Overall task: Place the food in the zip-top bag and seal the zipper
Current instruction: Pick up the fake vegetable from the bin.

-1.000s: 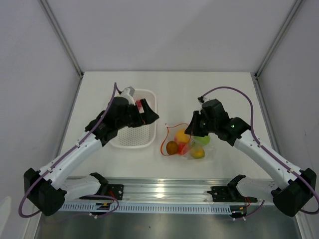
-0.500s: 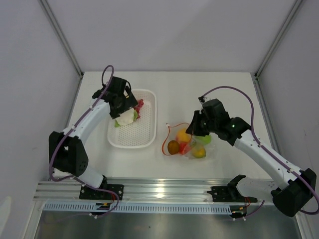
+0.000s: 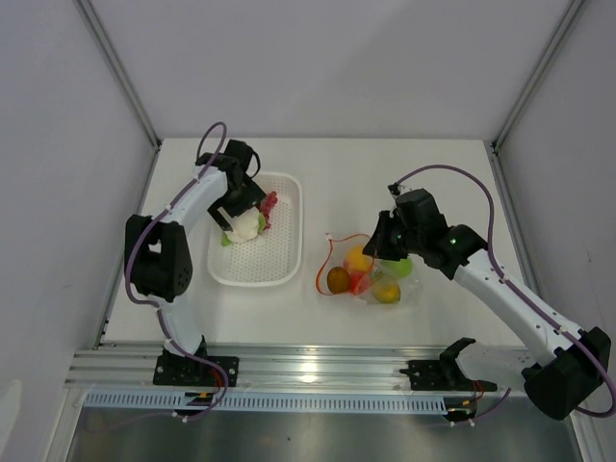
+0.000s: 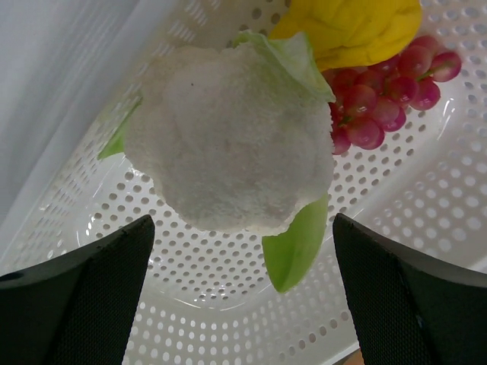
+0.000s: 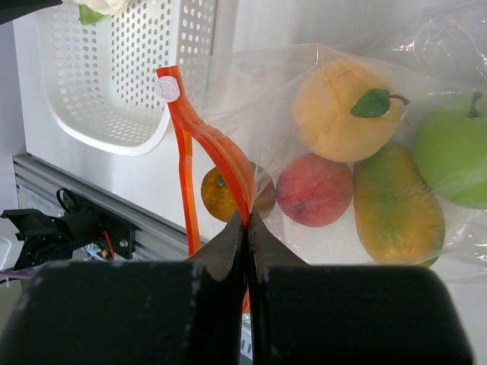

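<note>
On the white tabletop (image 3: 356,183), right of centre, lies the clear, crinkly plastic zip-top bag (image 5: 251,84). Inside it are a yellow-orange fruit with a green leaf (image 5: 342,110), a red peach (image 5: 314,190), a green apple (image 5: 453,160), a yellow-green mango (image 5: 399,213) and a small orange (image 5: 217,196). The thin orange-red zipper strip (image 5: 205,144) arcs up from the bag's mouth. The right gripper (image 5: 247,220) is pinched fully together on this strip, its black fingers meeting on the plastic. Close by to the left stands the white perforated plastic basket (image 4: 426,198), holding a white cauliflower with green leaves (image 4: 228,144), purple-red grapes (image 4: 380,99) and a yellow fruit (image 4: 358,26). The left gripper (image 3: 236,204) hangs over the cauliflower with its fingers (image 4: 84,296) spread wide to either side, gripping nothing.
</note>
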Motion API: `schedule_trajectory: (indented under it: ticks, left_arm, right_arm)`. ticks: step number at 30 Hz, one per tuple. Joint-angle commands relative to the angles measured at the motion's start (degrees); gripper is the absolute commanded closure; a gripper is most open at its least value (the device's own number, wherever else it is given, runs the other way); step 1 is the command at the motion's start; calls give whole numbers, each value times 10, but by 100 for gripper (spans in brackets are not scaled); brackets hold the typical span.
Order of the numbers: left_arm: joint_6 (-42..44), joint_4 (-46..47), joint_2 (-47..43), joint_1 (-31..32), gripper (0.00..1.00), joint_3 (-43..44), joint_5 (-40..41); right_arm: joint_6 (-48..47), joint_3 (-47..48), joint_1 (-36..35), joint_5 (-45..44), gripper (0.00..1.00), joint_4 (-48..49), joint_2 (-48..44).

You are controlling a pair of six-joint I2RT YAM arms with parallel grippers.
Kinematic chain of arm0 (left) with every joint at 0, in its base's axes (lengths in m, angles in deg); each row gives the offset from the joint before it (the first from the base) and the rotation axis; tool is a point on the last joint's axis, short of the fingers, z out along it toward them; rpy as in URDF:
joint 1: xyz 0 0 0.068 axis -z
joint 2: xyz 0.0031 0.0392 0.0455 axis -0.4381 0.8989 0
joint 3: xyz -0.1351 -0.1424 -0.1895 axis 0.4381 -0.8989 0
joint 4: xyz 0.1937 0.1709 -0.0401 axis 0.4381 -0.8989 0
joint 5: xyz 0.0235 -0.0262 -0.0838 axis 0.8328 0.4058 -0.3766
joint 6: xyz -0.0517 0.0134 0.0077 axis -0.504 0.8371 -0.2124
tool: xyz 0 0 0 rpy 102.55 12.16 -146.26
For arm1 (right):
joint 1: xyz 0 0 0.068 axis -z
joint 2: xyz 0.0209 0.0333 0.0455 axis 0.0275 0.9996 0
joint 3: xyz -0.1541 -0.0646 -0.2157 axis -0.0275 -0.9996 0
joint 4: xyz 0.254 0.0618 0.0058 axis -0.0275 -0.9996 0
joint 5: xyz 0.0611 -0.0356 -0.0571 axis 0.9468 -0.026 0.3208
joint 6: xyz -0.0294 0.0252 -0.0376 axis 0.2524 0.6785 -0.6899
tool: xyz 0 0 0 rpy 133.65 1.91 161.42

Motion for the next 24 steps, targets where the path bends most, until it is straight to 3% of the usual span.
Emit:
schedule_trajectory:
  ticks: [1,12,24]
  left_arm:
    - [-38,-50,21,-12,0,54,15]
    - [-79,-144,106,-28,0,150,32]
    - [-66,-135,159,-32,1,172,6]
  right_arm:
    - [-12,1,7,7,100,7,-14]
    - [-11,-4,10,16,100,18,-11]
    - [-12,-15,14,15,100,22,-13]
